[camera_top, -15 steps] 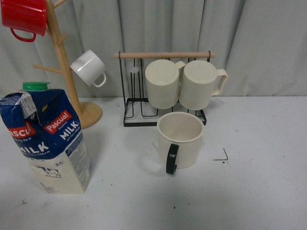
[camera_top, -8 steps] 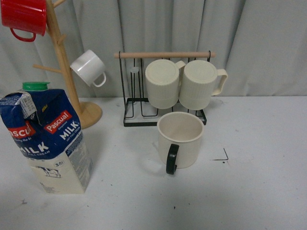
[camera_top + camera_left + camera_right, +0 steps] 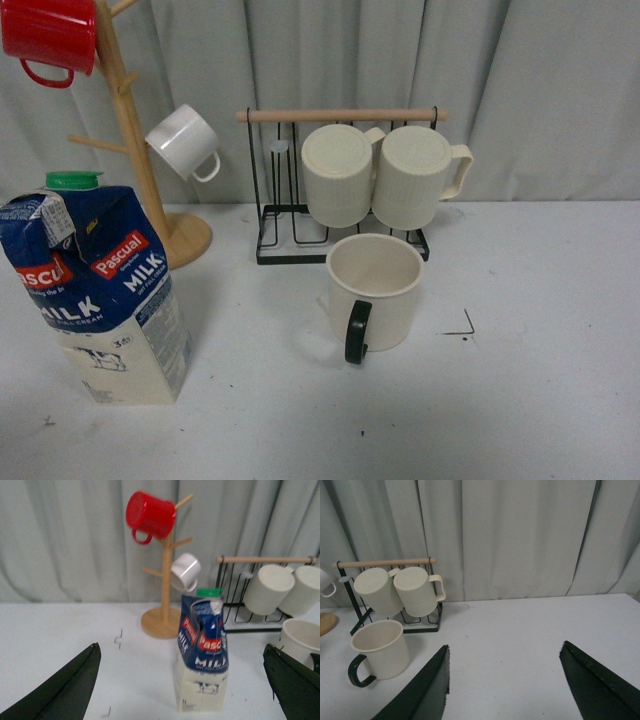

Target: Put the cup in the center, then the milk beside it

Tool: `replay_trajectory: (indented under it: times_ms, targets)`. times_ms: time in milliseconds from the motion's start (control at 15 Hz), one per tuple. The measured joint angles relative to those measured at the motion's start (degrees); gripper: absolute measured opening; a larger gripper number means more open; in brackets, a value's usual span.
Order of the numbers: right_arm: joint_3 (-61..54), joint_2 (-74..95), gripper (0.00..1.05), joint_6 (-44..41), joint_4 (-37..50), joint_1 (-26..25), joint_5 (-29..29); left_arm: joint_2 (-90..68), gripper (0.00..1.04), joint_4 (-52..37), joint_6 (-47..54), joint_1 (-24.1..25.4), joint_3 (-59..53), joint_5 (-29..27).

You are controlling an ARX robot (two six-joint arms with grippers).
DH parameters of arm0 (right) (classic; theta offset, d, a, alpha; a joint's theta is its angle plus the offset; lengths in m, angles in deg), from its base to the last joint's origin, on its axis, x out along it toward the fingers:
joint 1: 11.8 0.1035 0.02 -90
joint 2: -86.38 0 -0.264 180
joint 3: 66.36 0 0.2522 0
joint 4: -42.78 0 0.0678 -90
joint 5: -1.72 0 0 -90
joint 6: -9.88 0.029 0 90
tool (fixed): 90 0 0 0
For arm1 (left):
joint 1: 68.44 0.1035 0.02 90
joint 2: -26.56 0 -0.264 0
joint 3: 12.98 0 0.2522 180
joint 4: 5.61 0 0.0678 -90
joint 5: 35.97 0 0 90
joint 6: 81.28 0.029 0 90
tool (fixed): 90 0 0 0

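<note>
We start at the left gripper [image 3: 180, 647]: its dark fingers [image 3: 65, 690] are spread wide with nothing between them, hanging above the table [image 3: 60, 630] and facing the milk [image 3: 202, 655]. Over to the right gripper [image 3: 505, 646], and it is the same story, jaws released and bare, fingers [image 3: 420, 695] wide apart over open tabletop, with the cup [image 3: 380, 650] off to one side. In the front view neither arm shows. There the cup [image 3: 375, 290] stands upright, black handle turned toward us, and just to its right we see a small black corner mark [image 3: 465, 325]. That mark opens toward the cup, so the cup seems to sit at the edge of the center [image 3: 440, 300], though we cannot tell the patch's full bounds. The milk [image 3: 100, 300] stands upright well to the left, near the front edge, green cap on top, well apart from the cup. Behind the cup we have a black wire rack [image 3: 290, 220] carrying two ribbed mugs [image 3: 375, 180]. Behind the milk rises a wooden mug tree [image 3: 140, 150] holding a red mug [image 3: 50, 35] and a white cup [image 3: 185, 140], all against a pale curtain [image 3: 550, 90].
</note>
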Motion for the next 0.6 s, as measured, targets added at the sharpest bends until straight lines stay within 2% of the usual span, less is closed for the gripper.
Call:
replay_trajectory:
  times_ms: [67,133,200,333,467,600]
  targets:
    - [0.0,0.0,0.74,0.0,-0.04,0.0,-0.09,-6.4,0.98,14.47,-3.87,-1.03,5.44,-4.22]
    - [0.0,-0.02,0.85,0.02,0.04,0.0,0.04,-15.63,0.98,22.77,-8.85,-0.94,11.54,-5.22]
    - [0.0,0.0,0.98,0.02,0.0,0.0,0.02,-20.28,0.98,21.05,-12.2,-1.6,14.23,-5.22]
    - [0.0,0.0,0.98,0.02,0.02,0.0,0.02,-30.84,0.98,8.35,-14.53,-5.46,14.6,-6.43]
    - [0.0,0.0,0.98,0.02,0.0,0.0,0.02,-47.56,0.98,-8.68,-14.99,-12.79,14.78,-8.11]
    - [0.0,0.0,0.98,0.02,0.02,0.0,0.02,-63.6,0.98,-24.83,-14.23,-17.31,16.57,-9.57]
